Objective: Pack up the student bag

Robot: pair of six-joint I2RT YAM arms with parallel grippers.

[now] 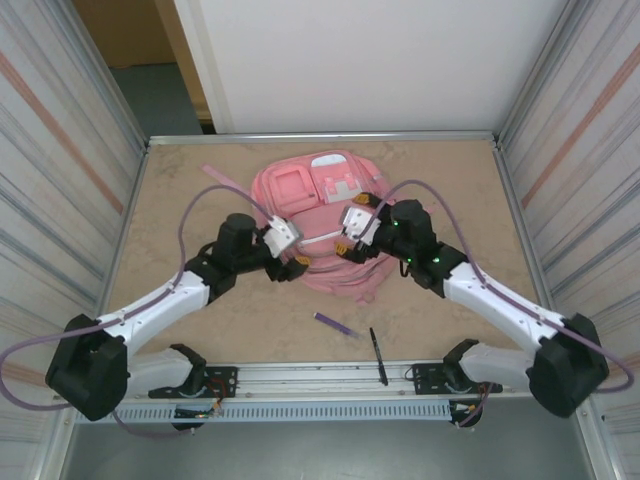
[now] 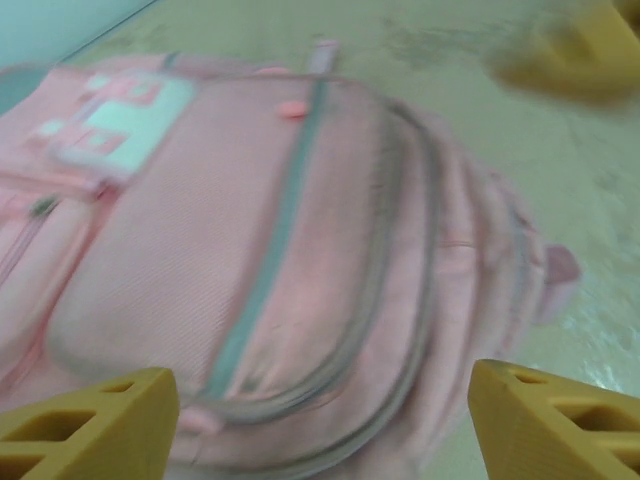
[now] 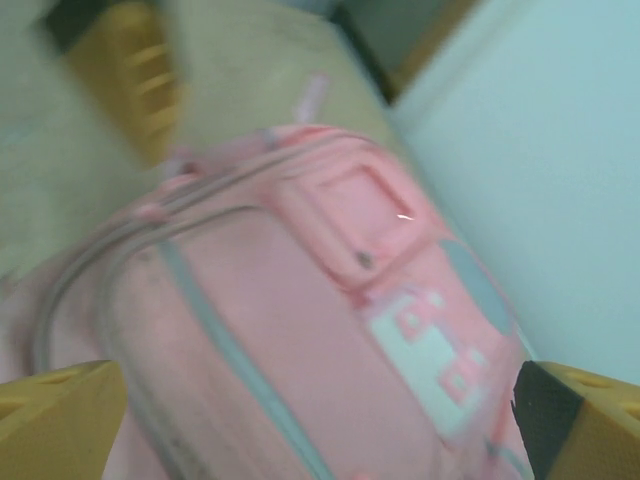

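From above, the left gripper (image 1: 291, 264) moves in the air above the bag's near-left side. Its wrist camera is blurred but shows the two yellow fingers (image 2: 92, 420) spread wide with nothing between them, just the bag (image 2: 300, 250) lying beyond. The bag (image 1: 310, 205) lies flat in the middle of the table (image 1: 450, 180), reaching toward the far edge, white patch (image 1: 335, 183) up. The right gripper (image 1: 348, 246) moves well above the bag's right side. Its own view, blurred too, has the fingers (image 3: 60, 415) set wide apart and empty, the bag's pockets and patch (image 3: 430, 350) past them. Only the overhead picture takes in the bare table nearer the arms, where a purple pen (image 1: 335, 324) and a black pen (image 1: 377, 355) lie close to the near edge, apart from the bag.
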